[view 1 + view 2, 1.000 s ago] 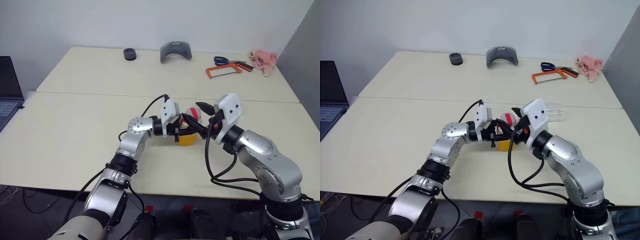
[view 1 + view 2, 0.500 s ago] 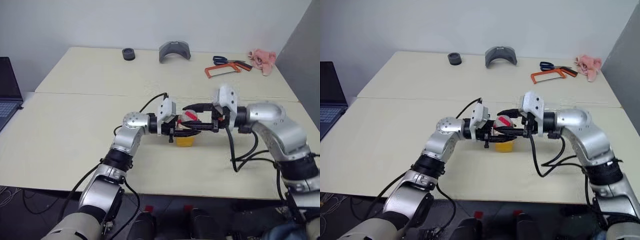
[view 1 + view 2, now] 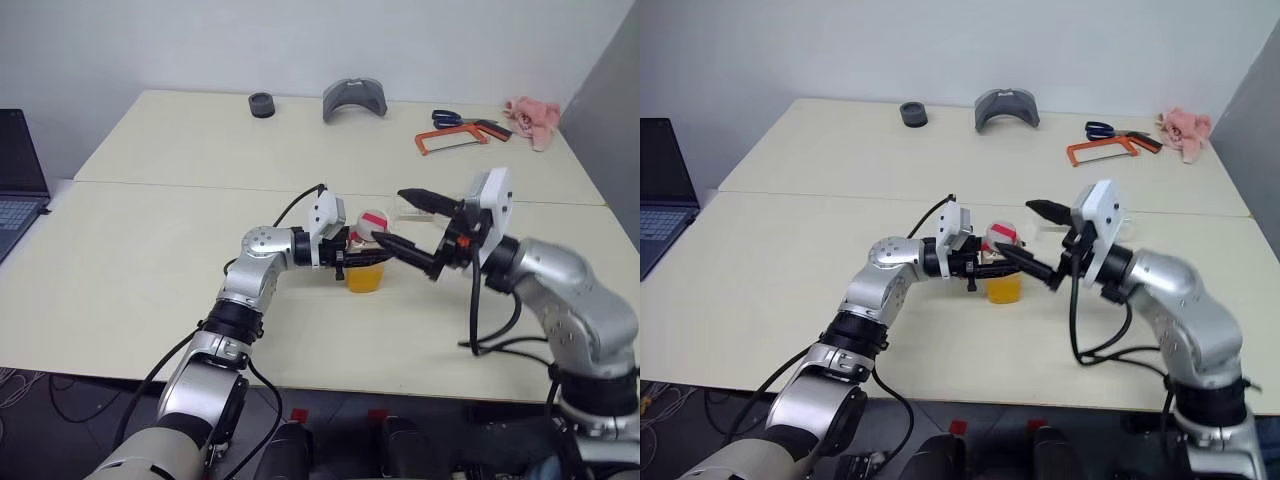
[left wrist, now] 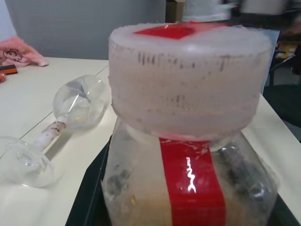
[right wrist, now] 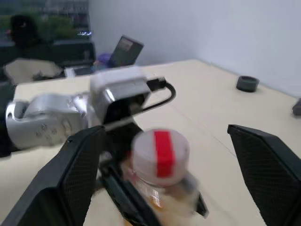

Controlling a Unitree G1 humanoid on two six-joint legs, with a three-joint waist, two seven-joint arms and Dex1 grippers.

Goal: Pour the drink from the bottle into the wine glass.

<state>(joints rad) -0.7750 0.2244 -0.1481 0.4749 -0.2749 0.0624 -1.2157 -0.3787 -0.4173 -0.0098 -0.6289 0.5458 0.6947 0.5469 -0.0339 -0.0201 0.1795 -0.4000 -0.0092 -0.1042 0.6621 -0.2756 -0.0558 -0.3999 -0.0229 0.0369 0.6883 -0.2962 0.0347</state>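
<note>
1. Table (image 3: 150,260): 2 pale cream tops set edge to edge, a seam running across between them.

2. Laptop (image 3: 18,185): dark, open, at the far left edge of the scene, partly cut off.

3. Right gripper (image 3: 405,221): 2 black fingers spread wide apart, holding nothing, pointed toward the bottle from the right side, 1 finger above the cap level and 1 lower, close beside the bottle. In the right wrist view the 2 fingers (image 5: 80,165) stood on either side of the capped bottle with clear gaps.

4. Left gripper (image 3: 350,258): clamped tight on the bottle, reaching in from the left side, fingers level across the bottle body.

5. Hacksaw (image 3: 450,142): orange frame, on the far table at right, beside blue-handled scissors (image 3: 448,118).

6. Grey curved object (image 3: 354,101): on the far table near the back edge, centre.

7. Pink cloth (image 3: 532,118): crumpled, far right corner of the far table.

8. Wine glass (image 4: 70,110): clear, lying on its side on the tabletop beyond the bottle, bowl away and round foot nearer in the left wrist view; empty as far as could be seen.

9. Bottle (image 3: 366,255): small, clear, upright, near the middle of the near table, held in the left gripper; red strip down the front, pale cap (image 4: 188,75) with a red mark still on.

10. Drink (image 3: 365,278): orange-yellow, in the lower part of the bottle.

11. Black round object (image 3: 262,105): small, far table, left of the grey object.
</note>
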